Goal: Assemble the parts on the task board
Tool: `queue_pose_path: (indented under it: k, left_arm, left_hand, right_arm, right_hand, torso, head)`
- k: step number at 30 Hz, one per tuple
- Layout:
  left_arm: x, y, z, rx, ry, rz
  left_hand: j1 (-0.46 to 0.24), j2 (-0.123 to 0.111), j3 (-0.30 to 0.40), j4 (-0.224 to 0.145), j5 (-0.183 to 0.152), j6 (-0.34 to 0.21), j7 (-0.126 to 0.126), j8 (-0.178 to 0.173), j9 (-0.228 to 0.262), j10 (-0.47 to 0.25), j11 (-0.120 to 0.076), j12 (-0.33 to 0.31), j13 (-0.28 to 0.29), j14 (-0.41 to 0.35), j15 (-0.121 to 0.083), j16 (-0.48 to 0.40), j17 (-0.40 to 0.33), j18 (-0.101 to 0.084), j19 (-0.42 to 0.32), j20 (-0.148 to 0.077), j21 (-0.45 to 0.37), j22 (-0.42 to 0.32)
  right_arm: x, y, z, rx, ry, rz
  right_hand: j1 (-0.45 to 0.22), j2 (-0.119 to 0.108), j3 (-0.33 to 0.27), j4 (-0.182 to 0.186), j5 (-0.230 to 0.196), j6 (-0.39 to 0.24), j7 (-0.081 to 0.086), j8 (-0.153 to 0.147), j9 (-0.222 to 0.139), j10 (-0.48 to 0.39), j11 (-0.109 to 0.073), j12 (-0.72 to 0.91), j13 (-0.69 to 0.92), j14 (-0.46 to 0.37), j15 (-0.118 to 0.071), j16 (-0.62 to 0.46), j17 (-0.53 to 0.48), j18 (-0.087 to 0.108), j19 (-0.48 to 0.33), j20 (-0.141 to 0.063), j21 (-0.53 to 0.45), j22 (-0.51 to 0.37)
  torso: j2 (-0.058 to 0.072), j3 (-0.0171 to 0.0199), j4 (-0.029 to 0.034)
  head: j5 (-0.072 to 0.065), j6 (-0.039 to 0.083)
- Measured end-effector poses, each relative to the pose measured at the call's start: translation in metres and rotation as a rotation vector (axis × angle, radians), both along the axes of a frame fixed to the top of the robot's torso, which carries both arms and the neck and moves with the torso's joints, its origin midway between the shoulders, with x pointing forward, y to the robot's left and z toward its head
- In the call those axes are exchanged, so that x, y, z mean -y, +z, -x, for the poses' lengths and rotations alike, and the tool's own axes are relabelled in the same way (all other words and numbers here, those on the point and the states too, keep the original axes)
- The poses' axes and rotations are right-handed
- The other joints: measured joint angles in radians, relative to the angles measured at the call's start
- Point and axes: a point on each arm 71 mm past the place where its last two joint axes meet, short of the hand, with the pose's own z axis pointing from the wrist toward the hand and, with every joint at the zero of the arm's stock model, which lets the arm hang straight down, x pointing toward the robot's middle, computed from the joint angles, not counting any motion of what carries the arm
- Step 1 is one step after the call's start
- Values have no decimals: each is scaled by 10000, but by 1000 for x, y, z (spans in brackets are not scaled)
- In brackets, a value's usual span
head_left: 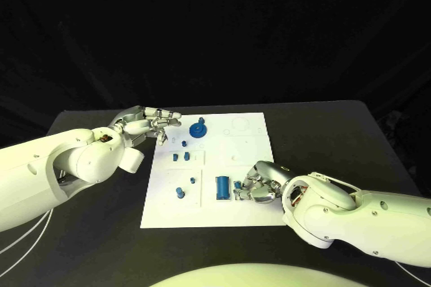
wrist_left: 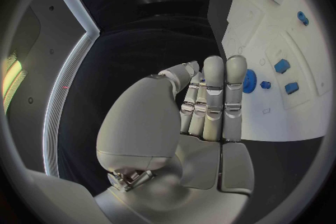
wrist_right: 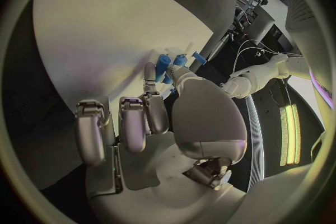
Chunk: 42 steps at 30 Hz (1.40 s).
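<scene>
The white task board point(head_left: 247, 169) lies mid-table. On it are a blue gear point(head_left: 198, 131), small blue parts point(head_left: 180, 155) and a blue cylinder point(head_left: 222, 186). My left hand point(head_left: 148, 122) hovers by the board's far left corner and holds nothing; its fingers point(wrist_left: 213, 95) are straight and side by side, with the gear point(wrist_left: 249, 81) just beyond them. My right hand point(head_left: 258, 186) is held above the board's near right part, beside the cylinder. Its thumb and a finger pinch a small blue part point(head_left: 238, 185), which also appears between the fingertips point(wrist_right: 164, 66).
More small blue parts point(head_left: 185, 190) stand in the board's near left block. Black table point(head_left: 99, 237) surrounds the board, with free room on both sides. The left forearm point(head_left: 54, 169) crosses the table's left side.
</scene>
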Motion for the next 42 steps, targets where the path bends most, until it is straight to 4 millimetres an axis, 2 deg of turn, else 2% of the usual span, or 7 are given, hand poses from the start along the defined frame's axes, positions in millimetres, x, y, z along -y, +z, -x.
queue_pose_path:
  k: [4, 12, 19, 21, 26, 42]
  left_arm:
    - [0, 0, 0, -8, -8, -2]
    - [0, 0, 0, -25, -17, -8]
    - [-1, 0, 0, -32, -19, -11]
    - [-1, 0, 0, -34, -19, -12]
    - [-1, 0, 0, -38, -16, -16]
    - [-2, -1, -1, -50, -11, -25]
  left_hand:
    - [0, 0, 0, 0, 0, -35, -34, 45, 0, -26, -25, 29, 0, 0, 0, 0, -16, 0, 0, 0, 0, -15]
    - [0, 0, 0, 0, 0, -35, -35, 45, 0, -36, -36, 55, 0, 0, 0, 0, -17, 0, 0, 0, 0, -17]
    - [0, 0, 0, 0, 0, -35, -35, 44, 0, -36, -36, 55, 0, 0, 0, 0, -16, 0, 0, 0, 0, -27]
    - [0, 0, 0, 0, 0, -35, -35, 43, 0, -36, -36, 55, 0, 0, 0, 0, -16, 0, 0, 0, 0, -27]
    - [0, 0, 0, 0, 0, -35, -34, 43, 0, -36, -35, 55, 0, 0, 0, 0, -16, -1, 0, 0, 0, -27]
    - [0, 0, 0, 0, 0, -35, -34, 41, 0, -36, -35, 55, 0, 0, 0, 0, -15, 0, 0, 0, 0, -26]
  right_arm:
    - [-1, 0, 1, 14, 59, 15]
    - [0, 1, 2, 99, 104, 52]
    - [3, 3, 3, 218, 120, 98]
    - [5, 4, 4, 249, 116, 117]
    - [10, 6, 7, 340, 182, 143]
    - [8, 5, 8, 449, 569, 255]
  right_hand:
    - [-255, -75, -492, 268, -319, -21, 21, -1, -14, 0, 0, 40, 0, 0, 0, 0, 0, 0, 0, 0, 0, 0]
    - [-397, 18, -1206, 568, -1099, -21, 20, -2, -41, 0, 0, 40, -1, 0, 0, 0, -1, 0, 0, 1, 0, -1]
    - [-394, 21, -1292, 526, -1125, -22, 18, -3, -49, 0, 0, 40, -2, -1, 1, 0, -1, 0, 0, 1, 0, -2]
    - [-181, 184, -1366, 448, -1125, -22, 18, -3, -49, 0, 1, 40, -2, -1, 1, 0, -1, -1, 0, 1, 0, -2]
    - [456, 176, -1503, 136, -1361, -22, 18, -4, -48, 0, 1, 40, -2, -1, 1, 0, -2, -1, -37, -36, 0, -3]
    - [553, 228, -1576, 67, -1474, -22, 19, -4, -48, -1, 1, 40, -3, -1, 2, 0, -2, 0, -37, -35, 0, -4]
  torso:
    - [0, 1, 5]
    - [0, 1, 6]
    - [-1, 0, 1]
    - [-1, 4, 0]
    - [-5, 5, -1]
    - [1, -2, 12]
  head:
    - [1, -3]
    - [5, 0]
    - [6, 7]
    - [6, 7]
    - [6, 7]
    - [-4, 27]
